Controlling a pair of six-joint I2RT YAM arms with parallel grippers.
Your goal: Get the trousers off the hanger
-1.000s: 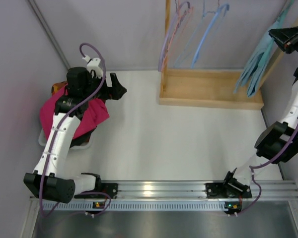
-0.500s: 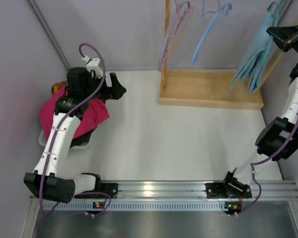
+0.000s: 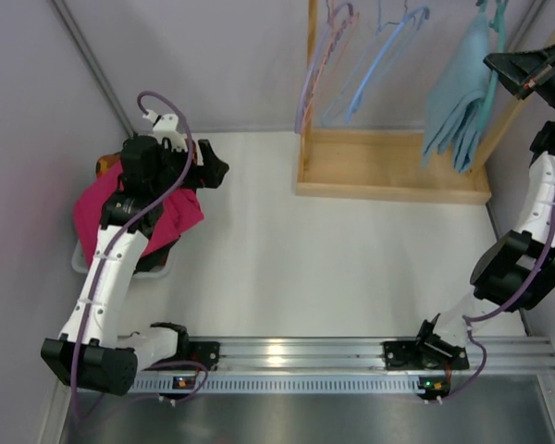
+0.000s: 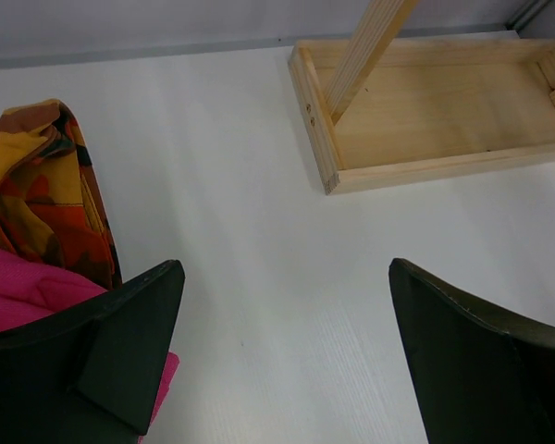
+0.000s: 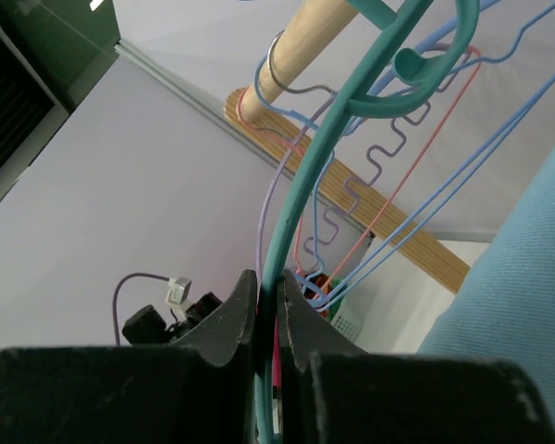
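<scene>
The right gripper (image 5: 268, 298) is raised at the far right of the work area, beside the wooden rack. Its jaws are pressed together on the thick plastic arm of the teal hanger (image 5: 326, 148), which runs up between the fingers toward its curved hook. The hook sits just beside the round wooden rod (image 5: 305, 46); whether it rests on the rod cannot be told.

The trousers (image 3: 453, 97) hang on that hanger. They drape as a light blue-teal fold over the right end of the rack's wooden base (image 3: 388, 171). In the right wrist view the fabric fills the lower right corner.

A pink-lilac hanger (image 3: 319, 65) and a light blue hanger (image 3: 384, 55) hang further left on the rod.

The left gripper (image 4: 285, 277) is positioned over the white table (image 3: 287, 268) on the left side, with its jaws wide apart and nothing between them. A magenta cloth (image 3: 162, 211) and an orange-brown patterned cloth (image 4: 46, 185) lie just beside it.
</scene>
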